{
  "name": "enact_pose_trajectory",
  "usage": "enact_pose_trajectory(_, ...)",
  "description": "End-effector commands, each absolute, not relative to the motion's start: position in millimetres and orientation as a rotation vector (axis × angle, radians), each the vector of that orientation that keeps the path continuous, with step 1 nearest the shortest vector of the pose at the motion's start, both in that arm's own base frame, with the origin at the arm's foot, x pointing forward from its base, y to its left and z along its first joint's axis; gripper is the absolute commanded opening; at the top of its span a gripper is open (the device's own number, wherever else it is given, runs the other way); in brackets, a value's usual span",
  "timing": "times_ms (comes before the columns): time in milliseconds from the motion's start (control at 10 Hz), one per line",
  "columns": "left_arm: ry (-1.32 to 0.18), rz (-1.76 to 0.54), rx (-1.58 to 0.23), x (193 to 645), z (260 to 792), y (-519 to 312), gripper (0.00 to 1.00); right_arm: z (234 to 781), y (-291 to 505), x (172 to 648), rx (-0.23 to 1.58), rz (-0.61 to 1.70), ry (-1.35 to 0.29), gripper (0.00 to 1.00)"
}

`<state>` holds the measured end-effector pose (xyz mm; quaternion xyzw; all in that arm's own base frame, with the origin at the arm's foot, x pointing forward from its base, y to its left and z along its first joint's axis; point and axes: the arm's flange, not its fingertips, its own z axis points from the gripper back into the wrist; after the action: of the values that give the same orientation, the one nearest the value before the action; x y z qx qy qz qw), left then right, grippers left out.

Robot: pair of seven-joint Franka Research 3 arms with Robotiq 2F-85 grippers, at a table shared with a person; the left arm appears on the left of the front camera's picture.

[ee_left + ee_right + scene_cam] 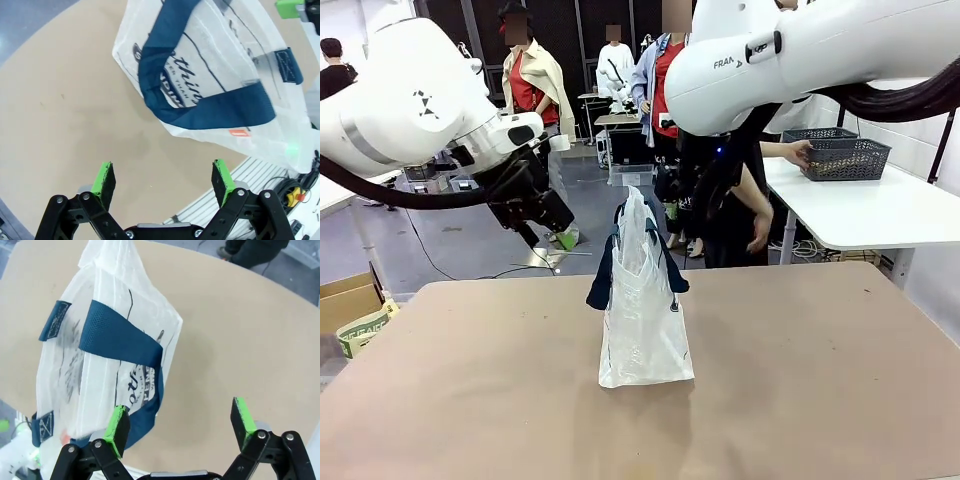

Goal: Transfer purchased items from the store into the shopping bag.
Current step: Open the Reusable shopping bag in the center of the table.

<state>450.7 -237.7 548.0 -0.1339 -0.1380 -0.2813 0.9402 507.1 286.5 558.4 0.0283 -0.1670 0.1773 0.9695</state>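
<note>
Left wrist view: the left gripper (164, 177) had its jaws spread wide with nothing between them, and it hung above the brown table (65, 110) just short of the bag (210, 65). The right wrist view gave the same for the right gripper (181, 420): jaws apart, empty, looking down on the bag's other face. The two seemed posted on either side of the bag so that either could reach its mouth once there was something to load.

The bag stood upright at the middle of the table. Its top was pinched to a peak and the navy handles (603, 280) drooped down its sides, so it would probably need opening before anything went in. In the front view the basket (847, 158) sat on a white side table (880, 215), well apart from the bag. A person's hand (800, 152) was at its end, likely to bring it over. The goods inside could not be made out. Nothing showed through the bag's translucent wall.
</note>
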Motion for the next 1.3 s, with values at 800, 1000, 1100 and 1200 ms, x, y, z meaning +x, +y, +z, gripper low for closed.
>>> enact_pose_trajectory(800,-0.166,-0.492,-0.381,444,576,-296,1.0,577,336,526,0.138,0.217,-0.313,1.0)
enact_pose_trajectory(1000,-0.158,-0.472,-0.382,450,570,-302,1.0,571,339,521,0.144,0.224,-0.283,1.0)
enact_pose_trajectory(1100,-0.151,-0.461,-0.378,454,565,-305,1.0,566,338,520,0.15,0.221,-0.268,1.0)
enact_pose_trajectory(1200,-0.152,-0.46,-0.382,459,561,-309,1.0,560,336,519,0.161,0.221,-0.248,1.0)
